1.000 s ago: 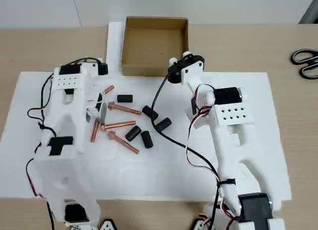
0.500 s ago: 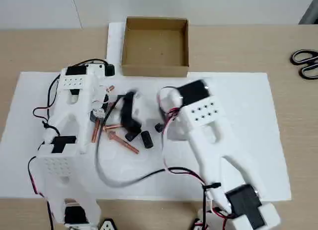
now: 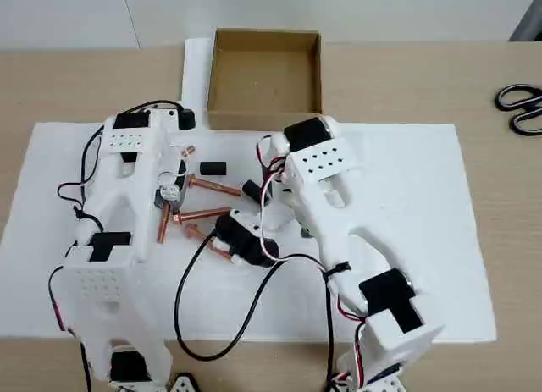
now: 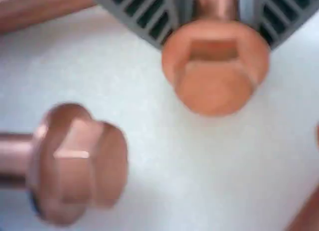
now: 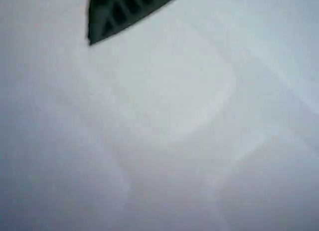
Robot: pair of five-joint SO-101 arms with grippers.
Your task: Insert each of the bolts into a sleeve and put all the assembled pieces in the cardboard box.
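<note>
1. Left tool (image 3: 172, 189): clamped on a copper bolt (image 4: 215, 66), shank between the ribbed pads (image 4: 144, 14), at the left edge of the parts pile.
2. Right tool (image 3: 241, 241): low over the white sheet (image 3: 415, 197), near side of the pile; whether apart or together, cannot tell.
3. Loose bolts (image 3: 203, 214) and black sleeves (image 3: 212, 168) lie between the arms.
4. Cardboard box (image 3: 264, 74) sits far, beyond the sheet.

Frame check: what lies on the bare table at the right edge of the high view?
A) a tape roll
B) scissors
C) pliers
B: black-handled scissors lie on the wooden table, off the white sheet.
</note>
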